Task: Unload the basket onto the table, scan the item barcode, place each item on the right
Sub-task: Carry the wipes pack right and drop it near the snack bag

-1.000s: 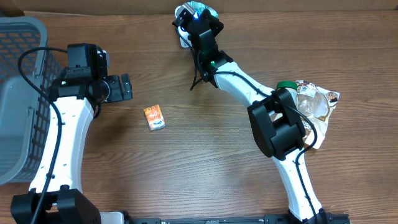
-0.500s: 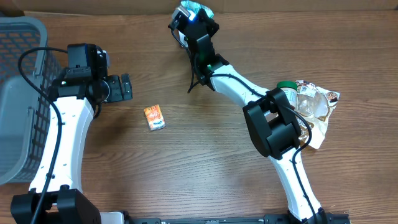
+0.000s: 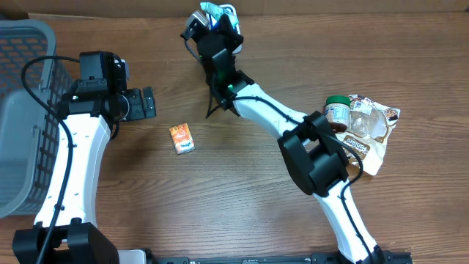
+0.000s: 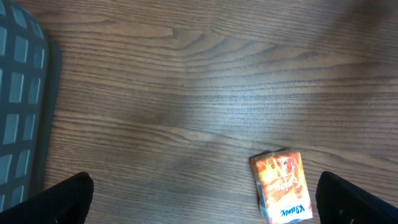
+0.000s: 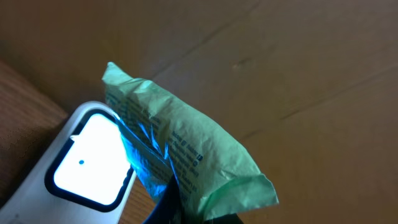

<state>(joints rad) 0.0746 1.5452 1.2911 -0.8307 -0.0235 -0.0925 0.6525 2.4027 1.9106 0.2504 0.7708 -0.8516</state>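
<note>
Right gripper [image 3: 210,23] clamped on green packet [image 5: 186,162], packet just above lit scanner [image 5: 87,155]; arm shifted left since earlier. Left gripper [image 3: 149,103] jaws wide, unmoved, well apart from scanner, near orange box [image 3: 182,138].

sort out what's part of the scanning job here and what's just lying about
In the job: green packet, gripped in the shut right hand; lit scanner next to it.
Lying about: orange box, grey basket, green-lidded jar, clear bag; the open left hand holds nothing.
</note>
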